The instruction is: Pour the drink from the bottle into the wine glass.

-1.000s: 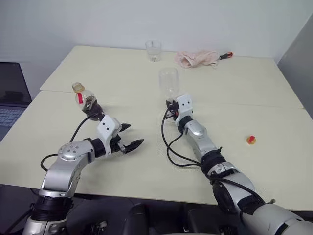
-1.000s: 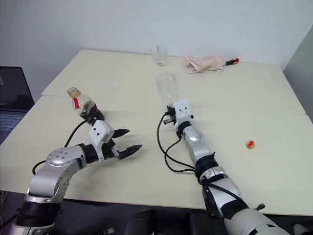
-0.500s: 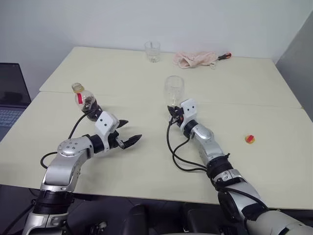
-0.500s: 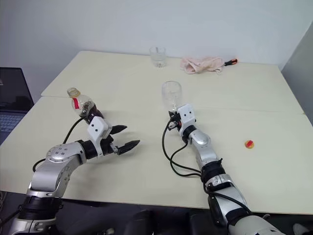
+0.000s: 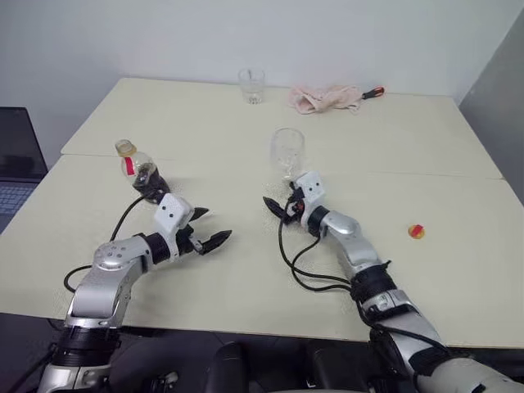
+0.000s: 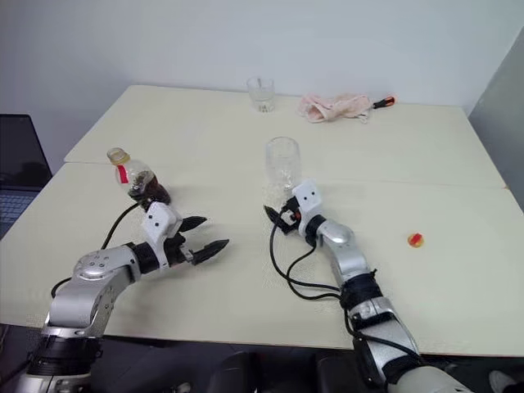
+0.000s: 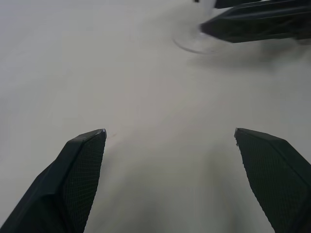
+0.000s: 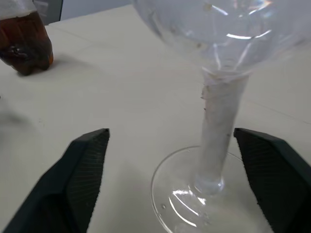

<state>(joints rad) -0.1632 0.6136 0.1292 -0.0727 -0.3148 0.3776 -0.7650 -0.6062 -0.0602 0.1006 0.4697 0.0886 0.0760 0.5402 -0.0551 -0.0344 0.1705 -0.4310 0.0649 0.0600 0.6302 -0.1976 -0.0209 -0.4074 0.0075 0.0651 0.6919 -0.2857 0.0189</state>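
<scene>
The bottle (image 5: 141, 171) stands on the table at the left, with dark drink (image 8: 23, 49) in its lower body and a red label at the neck. The wine glass (image 5: 287, 151) stands upright near the table's middle; its stem (image 8: 218, 127) and round foot (image 8: 181, 200) are close up in the right wrist view. My right gripper (image 5: 279, 205) is open just in front of the glass, fingers spread either side of the stem without touching it. My left gripper (image 5: 210, 230) is open over bare table, right of the bottle, with nothing between its fingers (image 7: 81, 175).
A short tumbler (image 5: 251, 84), a pink cloth (image 5: 324, 98) and a screwdriver (image 5: 372, 92) lie at the far edge. A small red-and-yellow cap (image 5: 417, 232) sits at the right. A laptop (image 5: 13, 162) is beyond the table's left side.
My right gripper has opened and let go of the wine glass's stem, drawing back a little; the glass now stands free. My left hand has drifted slightly left.
</scene>
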